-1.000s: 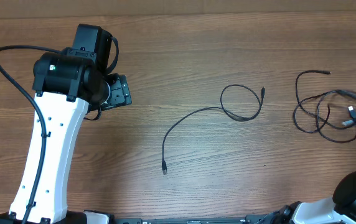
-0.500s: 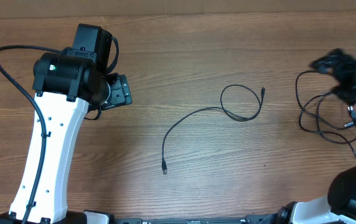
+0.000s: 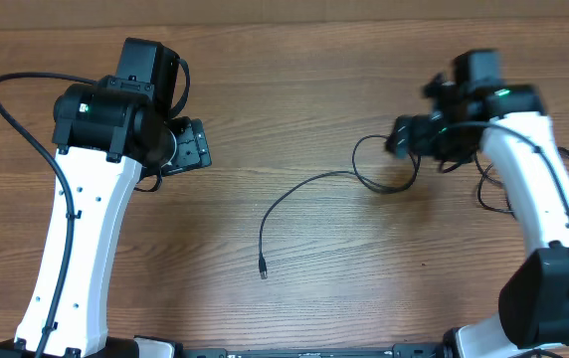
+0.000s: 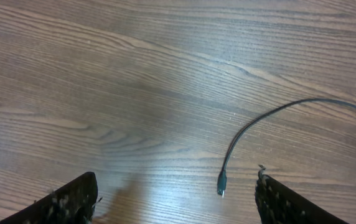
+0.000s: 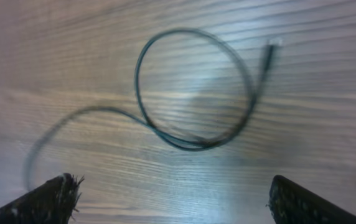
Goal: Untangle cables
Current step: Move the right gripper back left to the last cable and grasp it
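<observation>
The cable [image 5: 187, 145] loop is seen at twelve o'clock of the released right hand [image 5: 172, 199], tail trailed toward eight (left hand [image 4: 175, 202], also released, lies farther).

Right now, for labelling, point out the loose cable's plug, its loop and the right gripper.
plug [image 4: 221, 186], left wrist view, connector tip.
loop [image 5: 137, 73], right wrist view, left arc.
right gripper [image 3: 401, 136], overhead view, between fingertips.
</observation>
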Motion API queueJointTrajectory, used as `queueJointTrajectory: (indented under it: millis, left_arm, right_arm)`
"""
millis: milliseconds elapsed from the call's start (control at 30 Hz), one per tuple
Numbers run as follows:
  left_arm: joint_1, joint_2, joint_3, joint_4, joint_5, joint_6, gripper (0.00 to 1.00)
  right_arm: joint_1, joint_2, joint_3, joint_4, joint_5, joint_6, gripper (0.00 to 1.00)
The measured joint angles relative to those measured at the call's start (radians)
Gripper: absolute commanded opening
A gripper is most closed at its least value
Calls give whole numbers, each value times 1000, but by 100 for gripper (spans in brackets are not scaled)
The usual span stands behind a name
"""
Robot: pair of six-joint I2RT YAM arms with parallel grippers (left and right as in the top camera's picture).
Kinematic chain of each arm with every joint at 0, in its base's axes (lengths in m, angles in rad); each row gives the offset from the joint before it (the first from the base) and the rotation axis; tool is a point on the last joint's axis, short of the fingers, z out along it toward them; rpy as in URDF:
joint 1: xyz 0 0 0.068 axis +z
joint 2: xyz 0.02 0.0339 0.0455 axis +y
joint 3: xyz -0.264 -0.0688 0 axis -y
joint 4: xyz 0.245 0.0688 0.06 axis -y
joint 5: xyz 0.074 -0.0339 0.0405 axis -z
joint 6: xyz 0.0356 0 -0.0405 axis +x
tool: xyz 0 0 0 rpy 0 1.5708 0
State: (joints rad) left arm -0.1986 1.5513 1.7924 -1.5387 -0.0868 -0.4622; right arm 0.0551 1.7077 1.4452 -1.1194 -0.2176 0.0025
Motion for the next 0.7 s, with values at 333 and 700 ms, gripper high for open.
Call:
queueJointTrajectory:
  millis: [333, 700]
  left_arm:
    - [0, 0, 0, -3, 0, 0, 81]
    - [0, 0, 0, -3, 0, 0, 81]
  right_arm:
    - [160, 3, -246, 304, 40, -252, 95]
    - [162, 3, -463, 582, 41, -299, 94]
